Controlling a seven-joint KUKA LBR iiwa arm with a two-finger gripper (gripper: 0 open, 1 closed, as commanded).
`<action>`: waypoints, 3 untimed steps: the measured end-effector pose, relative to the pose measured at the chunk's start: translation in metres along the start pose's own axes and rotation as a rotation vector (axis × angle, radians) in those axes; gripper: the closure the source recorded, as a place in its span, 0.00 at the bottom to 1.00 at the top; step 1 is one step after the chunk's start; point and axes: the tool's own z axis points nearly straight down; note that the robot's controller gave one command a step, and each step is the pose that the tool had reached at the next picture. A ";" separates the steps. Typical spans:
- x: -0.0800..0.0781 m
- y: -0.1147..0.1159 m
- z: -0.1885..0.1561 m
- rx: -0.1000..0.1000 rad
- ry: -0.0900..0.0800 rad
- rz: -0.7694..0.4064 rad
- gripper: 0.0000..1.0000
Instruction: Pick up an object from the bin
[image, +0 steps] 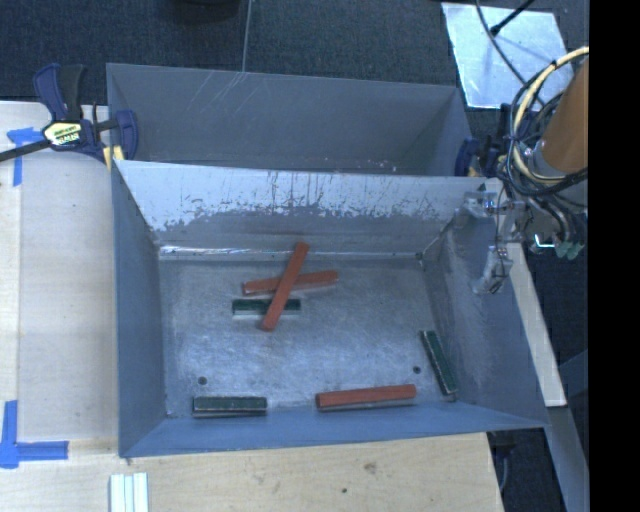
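Arm (572, 120) over bin (482, 345) right wall; dark green bar (437, 362) nearest, below.

In the bin (300, 195), three bars lie piled toward the back of the floor, slightly left of centre: a diagonal bar (285, 287) crosses over a level bar (318, 280), and also over a dark green bar (247, 308) just in front of it. Along the front edge lie a front-left bar (230, 405) and, to its right, a front-middle bar (366, 397), with a side bar (437, 362) at the foot of the right wall. The gripper (495, 268) hangs above the sloping right wall, well apart from every bar.
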 end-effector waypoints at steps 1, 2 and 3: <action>-0.029 0.069 0.012 -0.002 -0.010 -0.026 0.00; -0.013 0.001 0.137 0.001 0.001 0.024 0.00; -0.027 0.002 0.021 0.004 -0.016 -0.204 0.00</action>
